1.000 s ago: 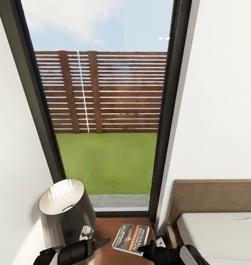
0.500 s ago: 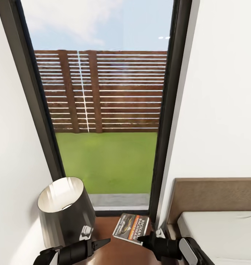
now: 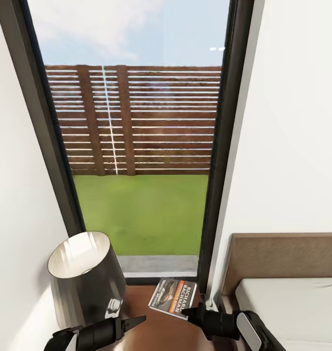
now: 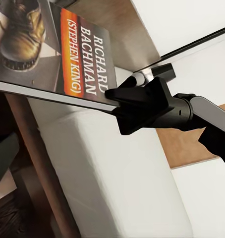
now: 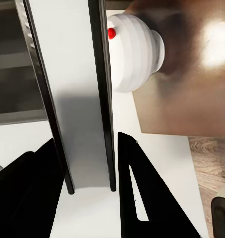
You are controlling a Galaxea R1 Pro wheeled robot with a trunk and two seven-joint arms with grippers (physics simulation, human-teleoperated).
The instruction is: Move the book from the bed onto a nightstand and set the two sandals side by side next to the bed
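While the hardcover book with its dark cover and orange band (image 3: 172, 297) sits clamped at its near edge between the black fingers of the right gripper (image 3: 191, 312), it hangs over the glossy dark brown wooden nightstand (image 3: 156, 331), between the round dark lampshade with a pale lining (image 3: 85, 278) and the brown headboard of the grey-mattressed bed (image 3: 283, 258). From the right wrist view the jaws are plainly closed on the book's edge (image 5: 85, 124); whether its far side touches the nightstand I cannot tell. To finish well, I would lower it flat onto the nightstand's bare top, clear of the lampshade, and part the fingers only once it lies fully supported. The left gripper (image 3: 136, 321) hovers over the nightstand's near part, holding nothing, though how its jaws stand is not clear. Counted: one book, one nightstand, one lampshade, one bed, two grippers.
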